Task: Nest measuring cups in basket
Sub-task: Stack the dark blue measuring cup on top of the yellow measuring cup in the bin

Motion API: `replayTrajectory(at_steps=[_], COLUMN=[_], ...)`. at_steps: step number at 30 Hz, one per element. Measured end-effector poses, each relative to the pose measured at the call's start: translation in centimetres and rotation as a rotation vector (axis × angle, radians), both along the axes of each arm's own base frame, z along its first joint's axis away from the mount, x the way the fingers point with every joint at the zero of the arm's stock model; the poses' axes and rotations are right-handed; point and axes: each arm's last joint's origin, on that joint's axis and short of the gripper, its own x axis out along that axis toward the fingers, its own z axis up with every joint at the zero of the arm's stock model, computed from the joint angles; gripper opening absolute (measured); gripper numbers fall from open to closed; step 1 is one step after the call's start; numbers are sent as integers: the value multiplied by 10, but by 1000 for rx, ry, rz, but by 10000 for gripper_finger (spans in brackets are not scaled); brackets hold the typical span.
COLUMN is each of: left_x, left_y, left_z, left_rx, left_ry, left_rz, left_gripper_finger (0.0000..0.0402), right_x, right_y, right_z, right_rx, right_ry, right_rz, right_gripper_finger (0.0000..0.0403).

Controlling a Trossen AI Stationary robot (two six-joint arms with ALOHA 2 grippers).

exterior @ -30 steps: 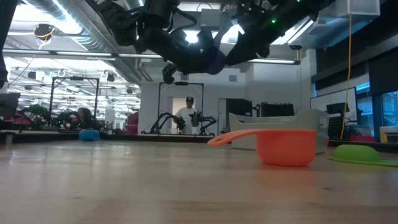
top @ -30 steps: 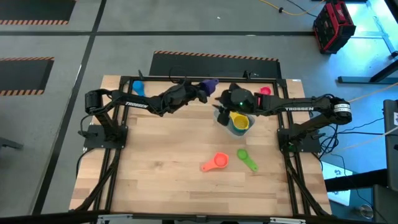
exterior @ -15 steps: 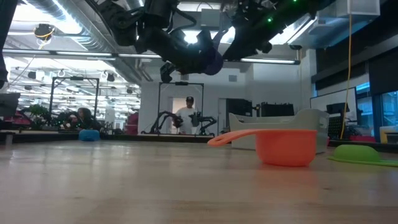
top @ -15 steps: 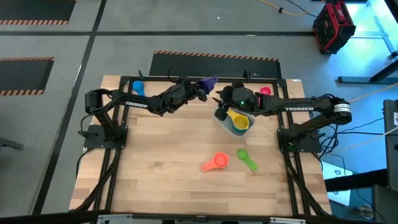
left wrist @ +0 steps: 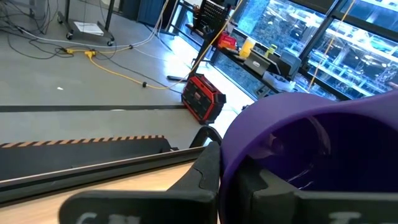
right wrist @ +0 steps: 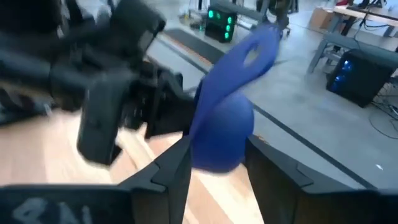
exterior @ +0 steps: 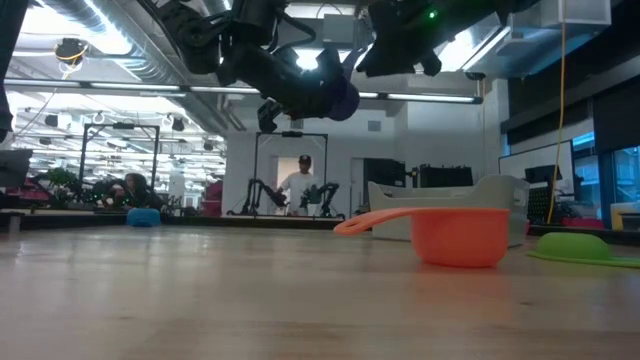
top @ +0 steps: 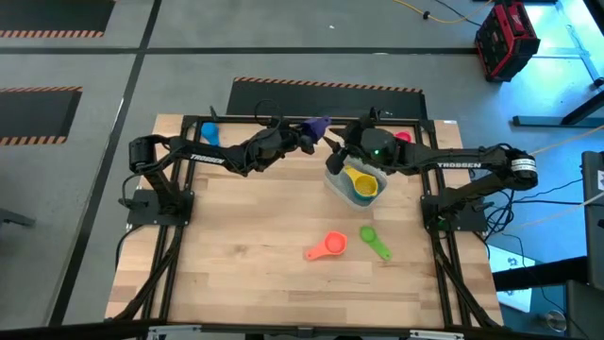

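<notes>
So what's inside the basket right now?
The basket holds a yellow cup nested in a teal cup. The right gripper hangs above its far edge; anything beneath the cups is hidden.

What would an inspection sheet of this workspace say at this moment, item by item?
Surface: wooden table, nothing spilled.
Job's things: basket holds the yellow cup nested in the teal cup. The orange cup and green cup lie loose at the near side; the blue cup and red cup lie at the far edge.
Clutter: nothing seen.
Grippers: left gripper holds the purple cup in the air; right gripper is close beside it, above the basket's far side.
Cables: yellow cable on the floor.
Surroundings: red-black case; a person far behind.
</notes>
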Motion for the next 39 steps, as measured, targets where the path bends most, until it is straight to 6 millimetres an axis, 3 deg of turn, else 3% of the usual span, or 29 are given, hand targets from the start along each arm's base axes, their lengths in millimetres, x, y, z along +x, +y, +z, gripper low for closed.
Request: replayTrajectory(at_steps=[10, 18, 22, 32, 39], left_x=[2, 3, 3, 3, 4], left_y=[-5, -10, -9, -9, -10], left_z=[0, 0, 0, 0, 1], left_rx=[1, 6, 7, 16, 12], left_ry=[-4, 2, 2, 10, 8], left_rz=[-17, -30, -30, -28, -56], left_gripper_finger=[2, 2, 2, 3, 23], right_x=[-5, -4, -4, -4, -3], right_y=[-19, -21, -21, -21, -20], right_z=[10, 19, 19, 19, 18], right_rx=[121, 90, 92, 93, 104], right_ry=[-138, -215, -217, -217, -208], right_rz=[133, 170, 168, 173, 229], right_gripper_finger=[154, 152, 125, 13, 9])
